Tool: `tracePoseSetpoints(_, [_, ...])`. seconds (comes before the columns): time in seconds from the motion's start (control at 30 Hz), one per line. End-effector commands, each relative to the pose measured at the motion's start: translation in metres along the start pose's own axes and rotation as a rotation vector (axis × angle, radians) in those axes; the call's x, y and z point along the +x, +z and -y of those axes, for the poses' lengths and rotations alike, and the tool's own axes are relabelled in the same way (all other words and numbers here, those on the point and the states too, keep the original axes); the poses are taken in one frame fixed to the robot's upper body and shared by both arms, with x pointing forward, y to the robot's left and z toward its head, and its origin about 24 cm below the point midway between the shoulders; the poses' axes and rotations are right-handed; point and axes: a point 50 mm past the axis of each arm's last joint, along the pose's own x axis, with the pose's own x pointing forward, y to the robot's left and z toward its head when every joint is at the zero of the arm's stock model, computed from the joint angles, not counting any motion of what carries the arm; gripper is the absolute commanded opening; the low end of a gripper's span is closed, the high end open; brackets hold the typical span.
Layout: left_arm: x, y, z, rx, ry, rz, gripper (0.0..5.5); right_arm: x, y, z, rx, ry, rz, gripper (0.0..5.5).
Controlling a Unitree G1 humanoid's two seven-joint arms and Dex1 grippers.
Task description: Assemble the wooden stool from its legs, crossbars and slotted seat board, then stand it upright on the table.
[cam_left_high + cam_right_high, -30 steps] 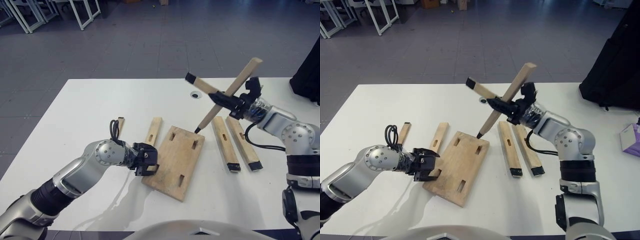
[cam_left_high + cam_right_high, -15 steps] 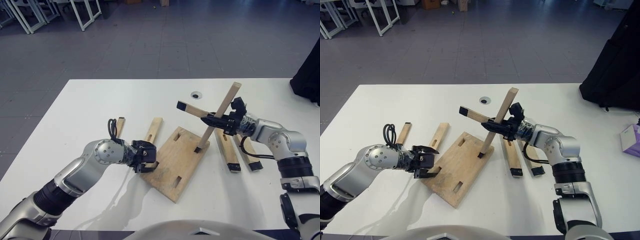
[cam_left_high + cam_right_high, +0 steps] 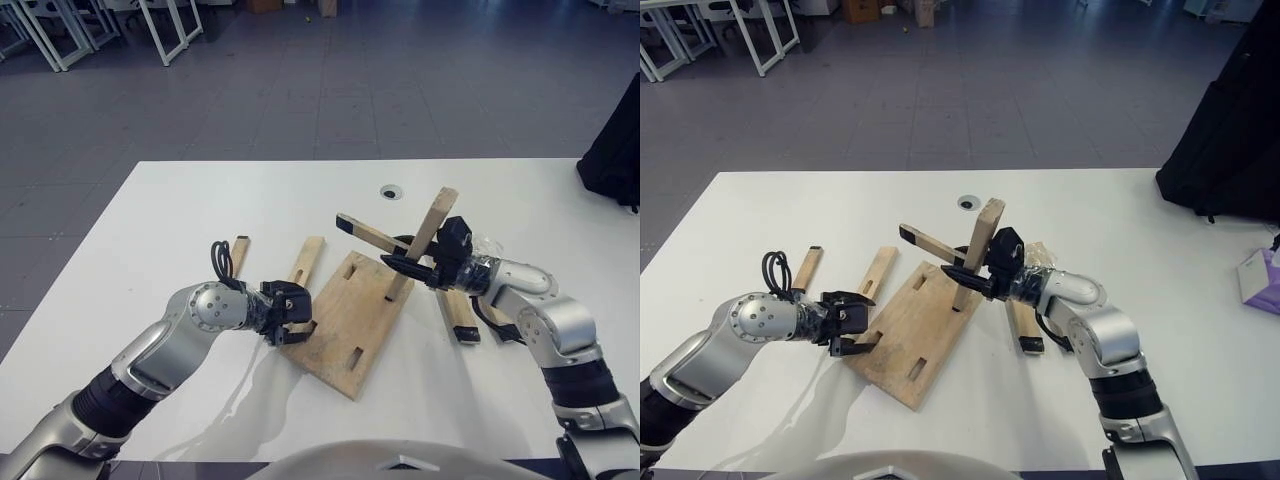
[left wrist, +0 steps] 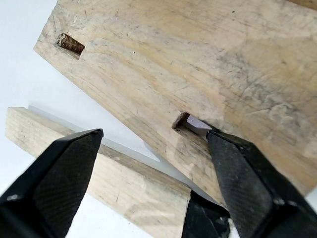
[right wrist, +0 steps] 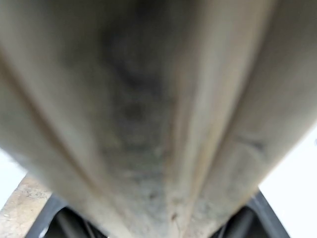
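Your right fingers (image 3: 405, 266) are clamped on the tilted leg (image 3: 430, 220) with its crossbar (image 3: 365, 230), foot down at a slot in the seat board (image 3: 345, 325) on the worktop (image 3: 180, 210), while your left fingers (image 4: 54, 173) are spread wide, straddling the board's left edge.

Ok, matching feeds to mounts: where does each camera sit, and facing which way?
Left eye view: head, facing forward and down over the table; both arms show.
Right eye view: beside it, same scene.
Left wrist view: left wrist, facing the seat board past the open left claw.
Right wrist view: right wrist, close against the leg piece in the right claw.
Shared: eye and left wrist views see that board.
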Motion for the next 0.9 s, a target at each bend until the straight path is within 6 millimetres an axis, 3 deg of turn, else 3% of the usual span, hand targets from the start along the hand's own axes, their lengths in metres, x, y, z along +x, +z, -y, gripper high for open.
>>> tracePoseSetpoints(0.03, [0.007,-0.01,0.011,-0.046,-0.052,-0.042,3.88,-0.024,-0.11,-0.01,0.451,-0.021,-0.347,2.03])
tracePoseSetpoints(0.17, [0.008,-0.009,0.009,-0.035,-0.061,-0.039,3.88,-0.031,-0.112,0.017,0.52,-0.083,-0.322,2.03])
tracePoseSetpoints(0.3, [0.01,-0.007,0.009,-0.031,-0.059,-0.034,3.88,-0.022,-0.1,0.021,0.45,-0.028,-0.303,2.03])
tracePoseSetpoints(0.5, [0.011,-0.009,0.011,-0.043,-0.052,-0.037,3.88,-0.009,-0.039,0.029,0.257,0.006,-0.167,2.03])
tracePoseSetpoints(0.6, [0.011,-0.011,0.009,-0.045,-0.035,-0.052,3.88,-0.011,-0.021,0.036,0.219,-0.015,-0.148,2.75])
tracePoseSetpoints(0.73, [0.01,-0.015,0.006,-0.053,-0.02,-0.07,3.88,-0.022,-0.014,0.045,0.164,-0.051,-0.195,3.47])
tracePoseSetpoints(0.9, [0.007,-0.018,0.009,-0.069,-0.01,-0.084,3.88,-0.065,0.02,0.053,-0.032,-0.081,-0.371,4.45])
